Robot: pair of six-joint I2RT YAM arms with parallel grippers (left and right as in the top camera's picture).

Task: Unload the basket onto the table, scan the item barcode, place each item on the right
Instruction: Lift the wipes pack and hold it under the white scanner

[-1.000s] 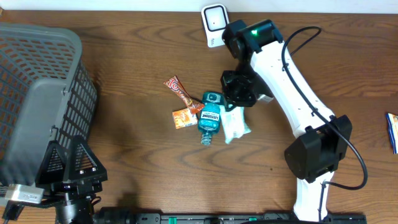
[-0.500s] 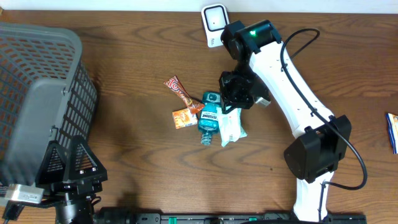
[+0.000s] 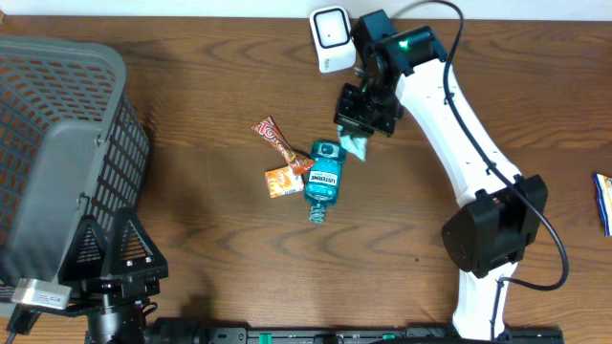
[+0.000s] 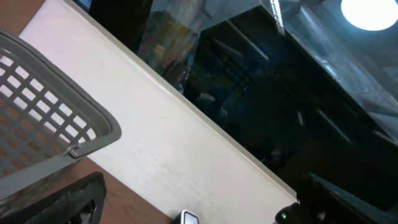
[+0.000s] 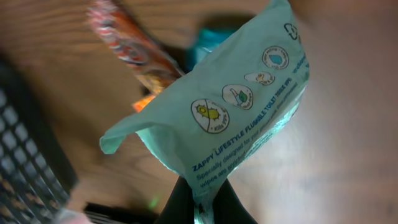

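My right gripper (image 3: pixel 365 122) is shut on a pale green wipes packet (image 3: pixel 357 145) and holds it above the table, just below the white barcode scanner (image 3: pixel 330 36) at the back edge. In the right wrist view the packet (image 5: pixel 230 118) hangs from the pinched fingers (image 5: pixel 180 202), printed side toward the camera. No barcode shows on that side. My left gripper (image 3: pixel 107 250) stands open at the front left and holds nothing. In its own view the left gripper (image 4: pixel 199 214) points at the back wall, and the scanner (image 4: pixel 188 218) shows at the bottom edge.
A teal mouthwash bottle (image 3: pixel 323 177), a long orange snack wrapper (image 3: pixel 277 137) and a small orange packet (image 3: pixel 283 180) lie mid-table. A grey mesh basket (image 3: pixel 57 143) fills the left side. A blue item (image 3: pixel 603 201) lies at the right edge.
My right gripper has lifted the wipes packet off the table beside the bottle and carried it back toward the scanner. The left arm has not moved.
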